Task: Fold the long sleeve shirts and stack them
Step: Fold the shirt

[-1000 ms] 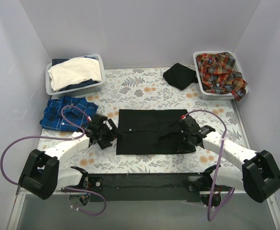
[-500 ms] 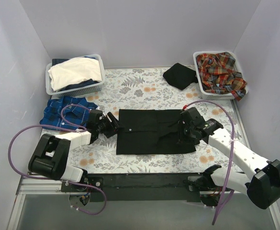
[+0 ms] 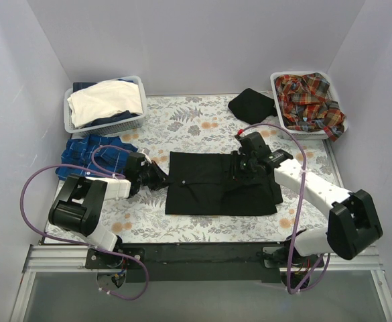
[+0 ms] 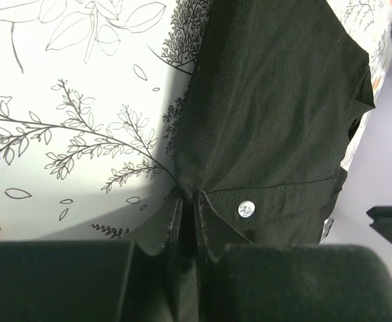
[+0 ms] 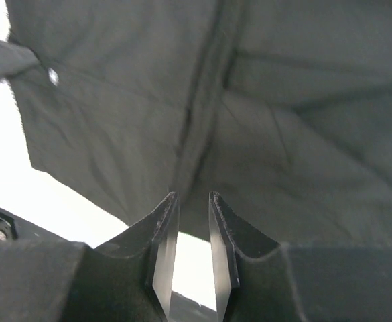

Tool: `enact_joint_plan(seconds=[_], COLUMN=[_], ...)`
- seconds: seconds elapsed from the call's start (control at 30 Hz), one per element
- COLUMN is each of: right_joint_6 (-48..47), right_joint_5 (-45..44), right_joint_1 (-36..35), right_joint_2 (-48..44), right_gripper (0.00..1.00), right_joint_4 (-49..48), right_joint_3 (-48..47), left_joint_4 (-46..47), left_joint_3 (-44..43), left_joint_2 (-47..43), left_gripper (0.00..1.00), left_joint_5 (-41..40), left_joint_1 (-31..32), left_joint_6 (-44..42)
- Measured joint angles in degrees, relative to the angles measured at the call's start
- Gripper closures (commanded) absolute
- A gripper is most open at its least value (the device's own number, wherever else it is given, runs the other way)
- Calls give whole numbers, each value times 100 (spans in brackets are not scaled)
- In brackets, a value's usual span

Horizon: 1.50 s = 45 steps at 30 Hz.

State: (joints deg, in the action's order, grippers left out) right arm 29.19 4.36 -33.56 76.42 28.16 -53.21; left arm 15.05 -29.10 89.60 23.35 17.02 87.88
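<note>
A plain black long sleeve shirt (image 3: 209,188) lies partly folded in the middle of the table, a pale button (image 4: 246,209) showing near its left edge. My left gripper (image 3: 161,179) sits low at that edge, and in its wrist view the left gripper (image 4: 187,199) is shut on the black hem. My right gripper (image 3: 243,165) hovers over the shirt's upper right part. In the right wrist view the right gripper (image 5: 192,199) stands narrowly open, a cloth ridge (image 5: 202,114) running up to the tips and light showing through the gap.
A blue-and-white checked shirt (image 3: 88,159) lies folded at the left. A white basket (image 3: 135,123) at back left holds pale and dark cloth. A basket (image 3: 284,126) at back right holds red-orange plaid shirts (image 3: 309,97). A folded black cloth (image 3: 251,106) lies beside it.
My left gripper slid up to the black shirt's left edge and closed on it. My right gripper moved back and left across the shirt.
</note>
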Motion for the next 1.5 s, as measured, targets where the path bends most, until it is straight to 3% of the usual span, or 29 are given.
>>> enact_joint_plan(seconds=[0.2,0.4,0.67,0.93,1.07,1.2,1.33,1.5], right_joint_6=[-111,-105,-111,-87,-57,20,107,177], right_joint_5=[221,271,341,514,492,142,-348,-890], right_joint_1=[-122,-267,-634,-981,-1040,-1060,-935,-531], right_joint_2=[787,1690,2765,3005,3053,2800,1893,715], right_gripper=[74,97,99,99,92,73,66,64], right_joint_4=[-376,-522,-531,-730,-710,-568,-369,-103], right_joint_3=[-396,-476,-1141,-1399,-1547,-1598,-1526,-1290], left_joint_4=[-352,-1381,-2306,-3128,-3351,-3497,-3674,-3884], left_joint_3=[-153,-514,-1040,-1779,-2155,-2308,-2330,-2380], left_joint_2=[-20,-269,-861,-1366,-1381,-1384,-1386,-1408], left_gripper=[100,100,100,100,100,100,100,100], left_joint_5=[22,-92,-157,-105,35,116,125,127], left_joint_1=[-4,-4,-7,-9,-9,-9,-9,-9], left_joint_6=[-162,-509,-820,-1010,-1054,-1108,-1202,-1274])
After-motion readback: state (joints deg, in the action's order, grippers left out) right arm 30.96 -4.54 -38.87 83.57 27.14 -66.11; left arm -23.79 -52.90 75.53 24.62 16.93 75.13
